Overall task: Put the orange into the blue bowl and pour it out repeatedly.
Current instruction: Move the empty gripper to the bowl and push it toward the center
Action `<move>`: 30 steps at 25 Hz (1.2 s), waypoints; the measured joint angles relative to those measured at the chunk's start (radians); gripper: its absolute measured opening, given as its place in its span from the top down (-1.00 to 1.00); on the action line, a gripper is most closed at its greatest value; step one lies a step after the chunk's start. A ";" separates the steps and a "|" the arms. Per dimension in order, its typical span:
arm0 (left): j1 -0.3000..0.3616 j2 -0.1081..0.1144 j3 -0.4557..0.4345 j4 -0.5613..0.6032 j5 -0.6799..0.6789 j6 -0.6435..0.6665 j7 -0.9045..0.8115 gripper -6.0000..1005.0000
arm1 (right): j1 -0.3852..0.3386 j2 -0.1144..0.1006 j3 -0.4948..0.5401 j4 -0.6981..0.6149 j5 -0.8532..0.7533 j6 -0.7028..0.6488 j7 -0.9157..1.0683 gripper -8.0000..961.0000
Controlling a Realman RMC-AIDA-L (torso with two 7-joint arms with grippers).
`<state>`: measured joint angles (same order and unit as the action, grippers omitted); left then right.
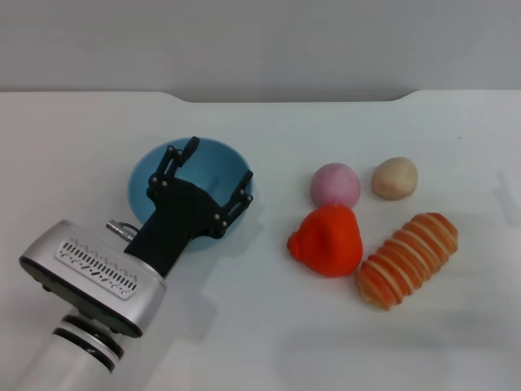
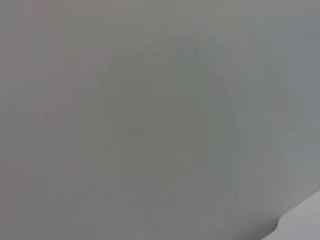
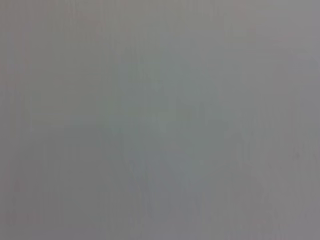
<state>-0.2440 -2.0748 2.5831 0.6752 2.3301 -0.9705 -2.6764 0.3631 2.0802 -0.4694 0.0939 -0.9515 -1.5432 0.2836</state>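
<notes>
Arm housing, silver and slotted, fills the near left of the head view, and from it the left gripper [image 1: 210, 175] reaches forward over the blue bowl [image 1: 216, 167]. Its black fingers are spread wide, one finger [image 1: 181, 156] lying across the bowl's inner left side and the other at the right rim, with nothing between them. The bowl sits on the white table [image 1: 244, 326], upright, its opening facing up, and what shows of its inside holds nothing.

To the right of the bowl and apart from it, the orange [image 1: 328, 239] rests on the table, its small knob pointing left toward the bowl. Just beside it on the right lies the orange-and-cream striped bread toy [image 1: 407, 259], set at a slant and nearly touching the orange. Beyond the orange, close behind it, sits a pink ball [image 1: 334, 185], and to the right of that a beige ball [image 1: 395, 177].

The right gripper appears in no view. Both wrist views show only a plain grey surface; the left one catches a pale corner at its edge.
</notes>
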 joint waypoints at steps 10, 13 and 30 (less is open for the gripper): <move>-0.009 -0.001 -0.008 -0.011 0.000 0.027 0.000 -0.62 | 0.000 0.000 0.000 0.000 0.001 0.000 -0.002 -0.54; -0.011 -0.001 -0.026 -0.003 -0.007 0.042 -0.016 -0.62 | 0.000 0.000 0.000 0.000 0.001 0.000 -0.002 -0.55; -0.015 0.061 -0.576 0.558 0.125 0.839 -0.109 -0.62 | -0.007 0.000 -0.003 0.008 -0.004 0.013 0.005 -0.54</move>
<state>-0.2589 -2.0139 2.0066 1.2329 2.4556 -0.1311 -2.7859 0.3561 2.0800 -0.4727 0.1022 -0.9554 -1.5302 0.2889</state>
